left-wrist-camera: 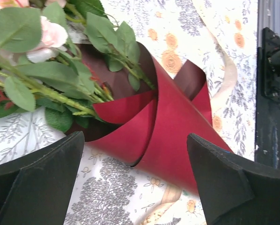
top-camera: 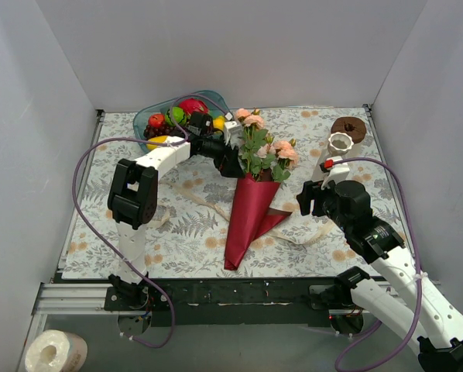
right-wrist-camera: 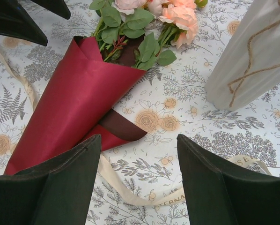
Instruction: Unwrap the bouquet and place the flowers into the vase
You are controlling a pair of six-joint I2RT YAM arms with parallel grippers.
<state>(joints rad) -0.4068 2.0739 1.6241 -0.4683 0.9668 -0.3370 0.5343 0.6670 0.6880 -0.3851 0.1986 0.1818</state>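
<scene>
The bouquet lies mid-table: a dark red paper cone (top-camera: 247,213) with pink and peach flowers (top-camera: 264,149) sticking out of its far end. The cone's mouth (left-wrist-camera: 130,122) is loose, one flap (right-wrist-camera: 119,129) spread on the cloth. A cream ribbon (right-wrist-camera: 130,193) lies slack on the table beside the cone. My left gripper (top-camera: 228,160) is open at the cone's mouth, beside the green stems (left-wrist-camera: 60,93), nothing between its fingers. My right gripper (top-camera: 310,198) hangs open right of the cone, over the ribbon. The white vase (top-camera: 340,143) stands upright at the far right, twine round its body (right-wrist-camera: 252,56).
A teal bowl of fruit (top-camera: 177,115) sits at the back left, behind my left arm. A brown doughnut-shaped ring (top-camera: 348,127) lies just behind the vase. More ribbon (top-camera: 204,205) trails left of the cone. White walls close in three sides; a black rail (top-camera: 239,293) edges the front.
</scene>
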